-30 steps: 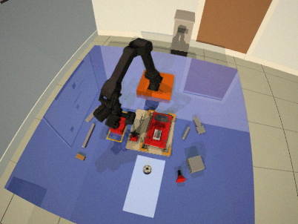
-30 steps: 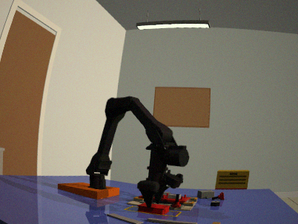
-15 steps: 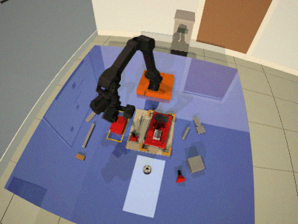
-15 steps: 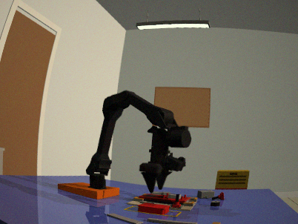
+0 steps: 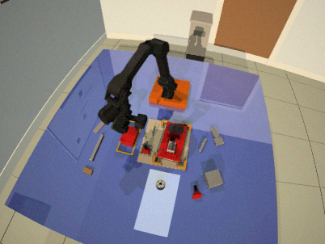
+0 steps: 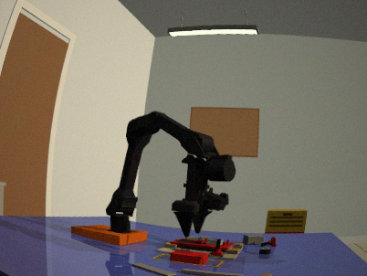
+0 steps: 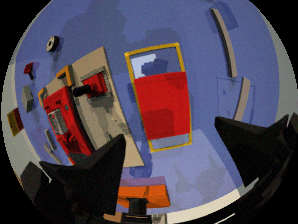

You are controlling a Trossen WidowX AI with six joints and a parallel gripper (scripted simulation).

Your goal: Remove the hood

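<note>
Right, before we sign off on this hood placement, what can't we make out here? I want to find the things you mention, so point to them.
- Yellow frame (image 5: pixel 124 153) (image 6: pixel 222 262) (image 7: pixel 152 48), top: partly covered by the arm.
- Toy car (image 5: pixel 163 147) (image 6: pixel 207 248) (image 7: pixel 56 102), wrist: one end behind a finger of the pincer (image 5: pixel 130 124) (image 6: pixel 192 234) (image 7: pixel 170 127).
- Small brown block (image 5: pixel 87 170) (image 6: pixel 267 274), exterior: cut off by the bottom edge.
- Sign's (image 6: pixel 286 221) (image 7: pixel 14 122) wording, exterior: too small and blurred.

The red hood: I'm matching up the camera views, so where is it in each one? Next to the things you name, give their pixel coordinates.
Top: left of centre, the hood (image 5: pixel 129 136) (image 6: pixel 189 257) (image 7: pixel 162 106) partly under the gripper (image 5: pixel 130 122) (image 6: pixel 192 235) (image 7: pixel 172 131).
Exterior: bottom, just right of centre.
Wrist: near the middle, between the fingers' sides.
Shared landmark: the yellow outline (image 5: pixel 118 146) (image 6: pixel 222 263) (image 7: pixel 130 65) around it.
</note>
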